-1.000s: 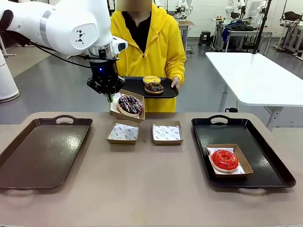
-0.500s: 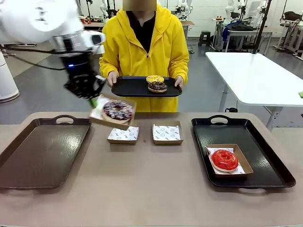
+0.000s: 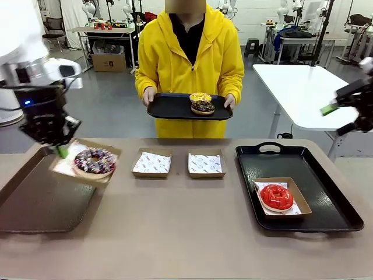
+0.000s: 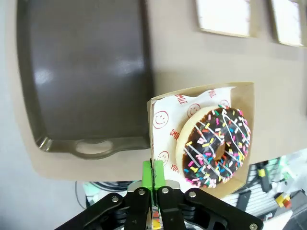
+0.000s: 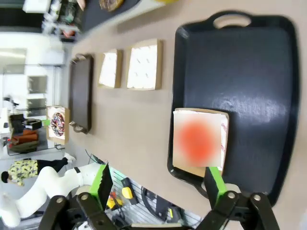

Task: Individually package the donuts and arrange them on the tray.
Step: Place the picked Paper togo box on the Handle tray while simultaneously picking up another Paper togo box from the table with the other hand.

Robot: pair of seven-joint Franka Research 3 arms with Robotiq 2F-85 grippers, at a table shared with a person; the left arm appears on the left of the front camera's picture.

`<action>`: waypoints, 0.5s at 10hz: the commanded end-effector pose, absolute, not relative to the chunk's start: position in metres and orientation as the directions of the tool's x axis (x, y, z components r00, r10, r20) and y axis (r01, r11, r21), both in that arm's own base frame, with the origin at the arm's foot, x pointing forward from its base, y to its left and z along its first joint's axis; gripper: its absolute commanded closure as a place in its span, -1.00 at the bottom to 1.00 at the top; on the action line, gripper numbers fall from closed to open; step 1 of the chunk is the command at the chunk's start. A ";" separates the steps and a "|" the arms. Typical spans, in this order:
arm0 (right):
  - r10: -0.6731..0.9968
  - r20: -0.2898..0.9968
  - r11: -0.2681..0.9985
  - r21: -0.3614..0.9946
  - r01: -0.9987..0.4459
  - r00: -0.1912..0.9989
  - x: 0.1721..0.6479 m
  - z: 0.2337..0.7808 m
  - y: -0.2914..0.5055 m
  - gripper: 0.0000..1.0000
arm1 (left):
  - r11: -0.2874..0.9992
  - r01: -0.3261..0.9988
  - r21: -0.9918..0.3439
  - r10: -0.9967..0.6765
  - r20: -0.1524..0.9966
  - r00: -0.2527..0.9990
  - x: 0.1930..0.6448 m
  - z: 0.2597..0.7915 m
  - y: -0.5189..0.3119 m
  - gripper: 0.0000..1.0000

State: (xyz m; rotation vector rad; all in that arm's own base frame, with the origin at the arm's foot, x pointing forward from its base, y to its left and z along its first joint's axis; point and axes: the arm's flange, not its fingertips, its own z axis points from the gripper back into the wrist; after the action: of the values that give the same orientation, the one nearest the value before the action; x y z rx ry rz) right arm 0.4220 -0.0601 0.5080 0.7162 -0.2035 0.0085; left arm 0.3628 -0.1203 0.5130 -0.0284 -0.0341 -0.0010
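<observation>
Sprinkled donut in box, rim in left end effector, by tray edge; right end effector wide.

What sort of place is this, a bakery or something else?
Probably a robotics lab or workshop, not a bakery: a white robot arm holds a box with a donut, a white worktable stands on bare grey floor, and benches of equipment line the back.

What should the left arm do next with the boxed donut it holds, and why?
Probably move it a little more over the left tray and lower it flat. The left gripper is shut on the rim of the box, which hangs tilted at the tray's right edge, not yet set down, with the sprinkled donut inside.
</observation>
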 end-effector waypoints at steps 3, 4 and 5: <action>-0.041 0.154 0.819 0.571 -0.056 0.987 0.439 0.489 0.010 -1.00 | 0.996 -0.094 0.013 0.092 0.099 0.991 0.344 0.490 -0.061 0.98; -0.032 0.182 0.811 0.580 -0.081 0.983 0.437 0.496 0.016 -1.00 | 0.998 -0.060 0.027 0.058 0.051 0.997 0.344 0.493 -0.078 0.98; -0.032 0.182 0.811 0.580 -0.081 0.983 0.437 0.496 0.016 -1.00 | 0.998 -0.060 0.027 0.058 0.051 0.997 0.344 0.493 -0.078 0.98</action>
State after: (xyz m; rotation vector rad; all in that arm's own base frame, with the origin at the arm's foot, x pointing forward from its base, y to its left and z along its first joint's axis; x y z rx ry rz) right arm 0.4391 0.0241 0.4930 0.6240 -0.1813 0.0257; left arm 0.3409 -0.0675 0.4890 0.0317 -0.0601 0.0791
